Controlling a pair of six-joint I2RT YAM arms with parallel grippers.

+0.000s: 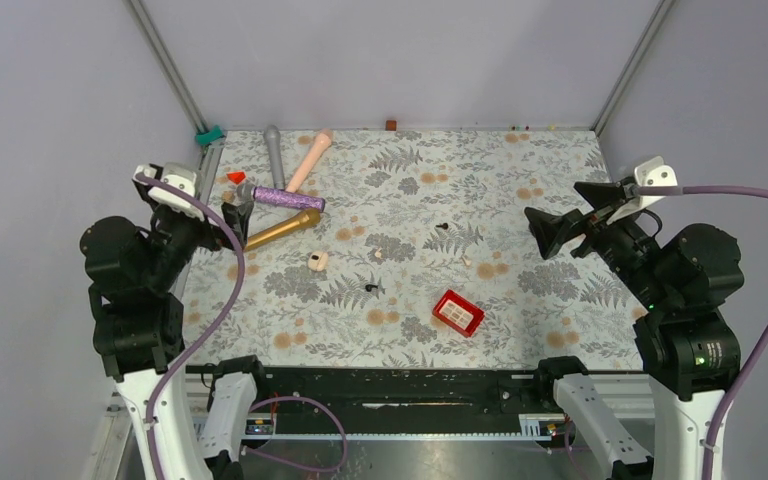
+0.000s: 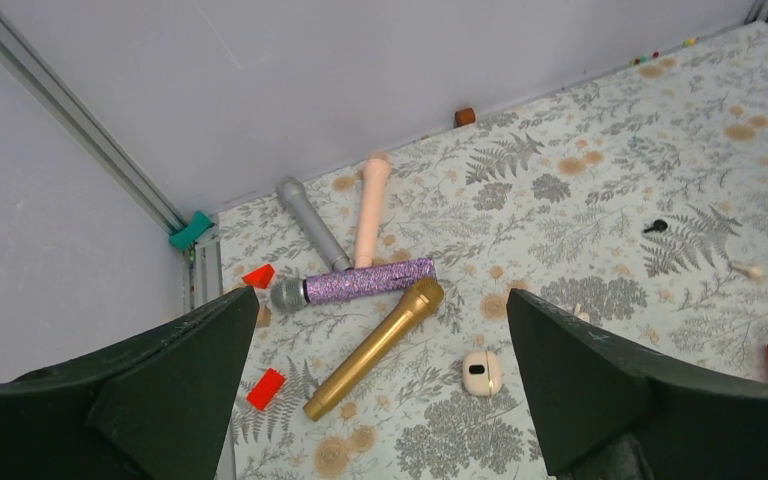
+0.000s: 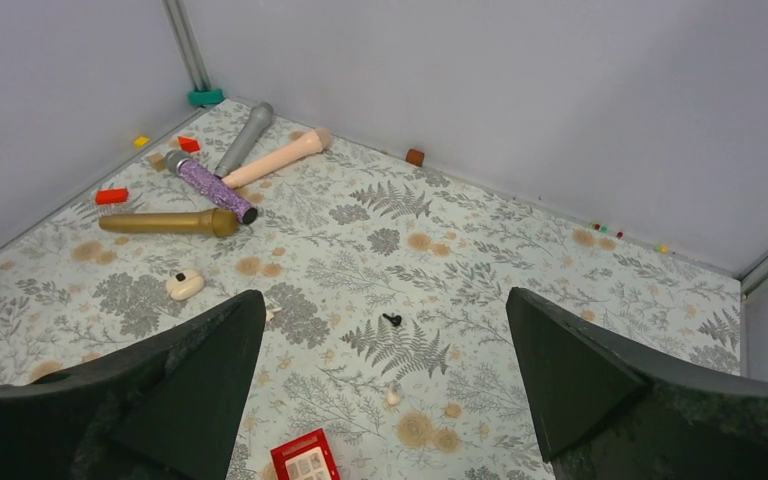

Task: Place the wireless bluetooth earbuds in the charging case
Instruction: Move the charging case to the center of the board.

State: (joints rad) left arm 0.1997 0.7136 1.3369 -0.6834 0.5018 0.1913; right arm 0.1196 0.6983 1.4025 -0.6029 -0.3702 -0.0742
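Earbuds (image 1: 371, 289) lie mid-table — well apart from left gripper (image 2: 382, 305) and right gripper (image 3: 385, 300).

Plain pale grey walls (image 1: 390, 60) are closing in the table on three sides, meeting at slim grey metal corner posts (image 1: 165, 60). A pale cloth printed with grey ferns and tan blossoms (image 1: 520, 180) is covering the tabletop. Soft, even light is falling across it. A black rail (image 1: 390, 385) is running along the near edge.
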